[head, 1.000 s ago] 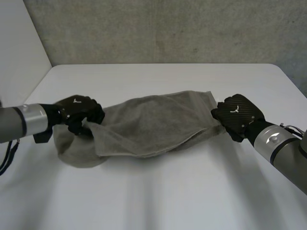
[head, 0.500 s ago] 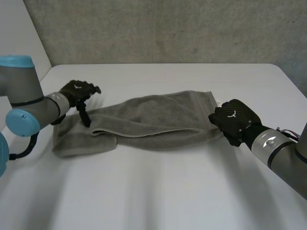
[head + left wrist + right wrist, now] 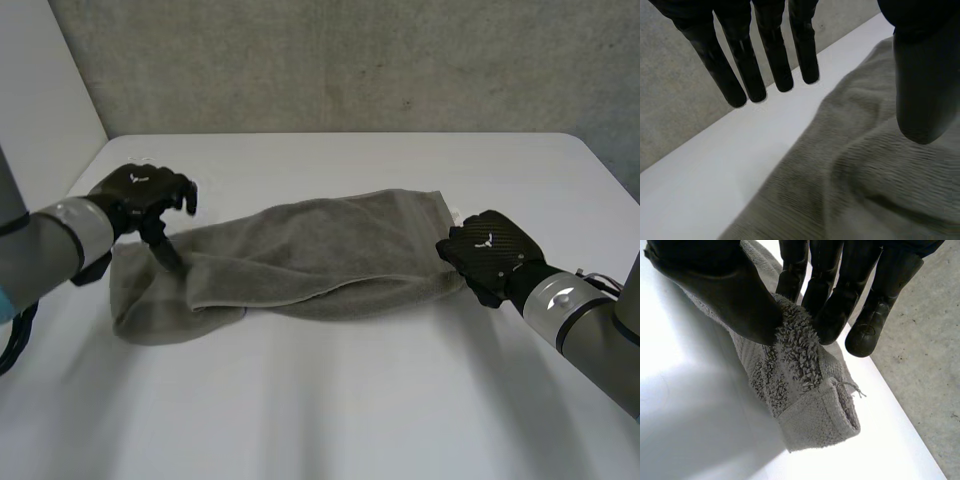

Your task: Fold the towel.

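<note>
Rough looped terry towel (image 3: 800, 365); smooth matt table (image 3: 350, 400)

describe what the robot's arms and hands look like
The left hand and right hand are matte black with slim rounded fingers and a small white mark on the back. The left arm and right arm are round and grey, each with a silver band at the wrist.

Here's the smooth white rectangular table (image 3: 330, 420), softly lit and faintly glossy. Behind its far edge runs a rough, speckled grey concrete wall (image 3: 350, 60), and a plain white panel (image 3: 40, 90) closes off the left side.
</note>
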`<state>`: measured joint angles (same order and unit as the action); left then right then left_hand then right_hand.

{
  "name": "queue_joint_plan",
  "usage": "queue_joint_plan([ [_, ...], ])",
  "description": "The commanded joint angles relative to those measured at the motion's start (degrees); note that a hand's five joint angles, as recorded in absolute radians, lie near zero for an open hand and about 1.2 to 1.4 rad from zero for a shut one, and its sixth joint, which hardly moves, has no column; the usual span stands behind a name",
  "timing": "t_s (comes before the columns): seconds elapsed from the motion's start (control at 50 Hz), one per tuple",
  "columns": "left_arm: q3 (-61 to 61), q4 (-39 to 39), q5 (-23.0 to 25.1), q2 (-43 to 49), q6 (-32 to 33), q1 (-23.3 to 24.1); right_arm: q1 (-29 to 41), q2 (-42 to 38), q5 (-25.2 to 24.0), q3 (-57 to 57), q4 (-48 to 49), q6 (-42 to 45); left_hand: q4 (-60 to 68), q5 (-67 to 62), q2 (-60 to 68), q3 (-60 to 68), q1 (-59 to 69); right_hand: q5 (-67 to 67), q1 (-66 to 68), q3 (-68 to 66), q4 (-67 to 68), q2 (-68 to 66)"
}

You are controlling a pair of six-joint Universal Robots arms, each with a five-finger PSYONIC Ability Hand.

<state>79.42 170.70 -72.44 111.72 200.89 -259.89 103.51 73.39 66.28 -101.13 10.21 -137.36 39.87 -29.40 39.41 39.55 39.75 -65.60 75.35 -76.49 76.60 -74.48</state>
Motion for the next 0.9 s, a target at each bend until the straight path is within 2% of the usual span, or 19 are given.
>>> queue_joint_plan([
  [0.02,10.3,2.8,-0.2,-5.2,-2.9,1.3,0.1,0.0,-0.1,-0.5,0.0,0.0,2.1,-2.6,2.6,2.5,2.3,-4.4,4.6,-3.5,3.4,-5.5],
  [0.12,15.7,7.9,-0.5,-5.6,-4.9,3.8,0.1,-0.1,-0.2,-0.6,-0.1,0.1,-6.4,6.0,-6.0,-6.1,-6.3,-4.4,4.6,-3.5,3.4,-5.5],
  [0.16,18.1,13.4,-0.7,-5.0,-5.1,4.9,0.1,-0.2,-0.2,-0.6,-0.1,0.1,-11.8,11.3,-11.3,-11.5,-11.7,-4.4,4.6,-3.5,3.4,-5.5],
  [0.26,20.0,19.8,-2.1,-3.0,-5.0,5.8,0.2,-0.5,-0.1,-0.7,-0.3,0.1,-12.3,11.9,-11.9,-12.0,-12.2,-4.4,4.6,-3.5,3.4,-5.5],
  [0.38,18.6,21.3,-4.7,1.8,-4.5,6.9,0.1,-0.5,-0.3,-1.2,-0.1,0.1,-11.7,11.2,-11.2,-11.3,-11.5,-4.4,4.6,-3.5,3.4,-5.5],
  [0.56,16.3,21.7,-5.3,6.6,-4.2,7.2,0.1,-0.6,-0.4,-1.3,-0.1,0.1,-8.8,8.3,-8.3,-8.5,-8.7,-4.4,4.6,-3.5,3.4,-5.5],
  [0.72,15.3,23.1,-6.0,6.2,-4.8,7.1,0.1,-1.1,-0.5,-1.3,-0.1,0.1,9.4,-9.8,9.8,9.7,9.5,-4.4,4.6,-3.5,3.4,-5.5],
  [0.9,15.3,23.7,-6.0,3.9,-5.2,6.2,0.1,-1.1,-0.5,-1.3,-0.1,0.1,11.9,-12.4,12.4,12.2,12.0,-4.4,4.6,-3.5,3.4,-5.5],
])
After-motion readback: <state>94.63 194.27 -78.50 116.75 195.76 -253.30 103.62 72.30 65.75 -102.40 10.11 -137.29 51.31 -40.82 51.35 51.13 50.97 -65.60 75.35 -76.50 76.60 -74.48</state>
